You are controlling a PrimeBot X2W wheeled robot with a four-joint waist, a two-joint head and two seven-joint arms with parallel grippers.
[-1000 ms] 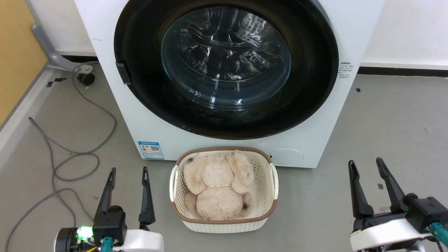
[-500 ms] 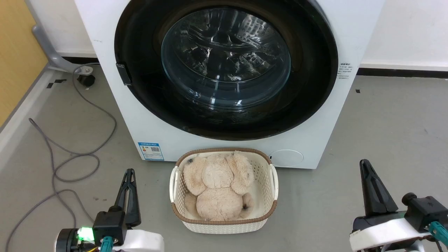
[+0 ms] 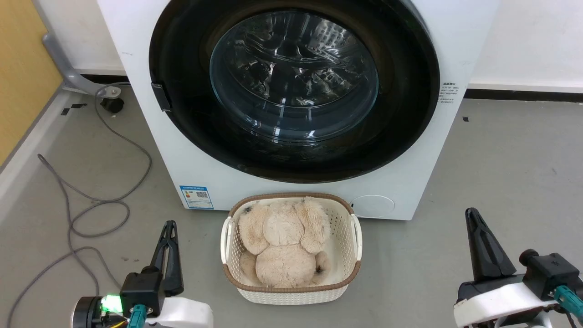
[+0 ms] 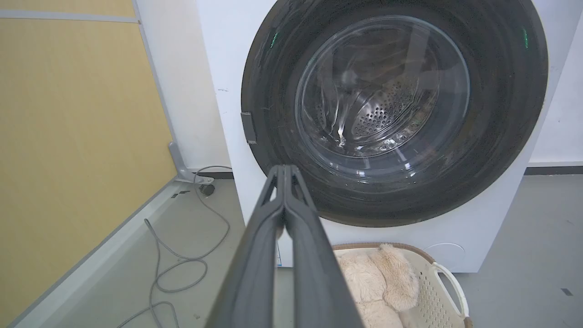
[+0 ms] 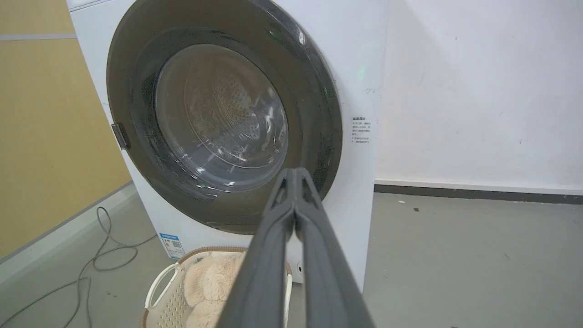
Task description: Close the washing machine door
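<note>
While they rise from the head view's lower corners, pointing up toward the machine, the left gripper [image 3: 169, 225] and right gripper [image 3: 472, 213] each press both long dark fingers [image 3: 486, 259] together, gripping nothing. One big white front-loading washing machine [image 3: 205, 173] stands ahead, its one round black door with a bulging clear glass window [image 3: 294, 77] lying flush against its front, well apart from both grippers. One cream perforated basket [image 3: 291, 296] before it holds one beige plush toy [image 3: 284, 246].

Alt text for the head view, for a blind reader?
A white washing machine, its round black door lying flush against its front, stands behind a cream basket holding a beige plush toy. The left hand and right hand sit low, fingers shut.
</note>
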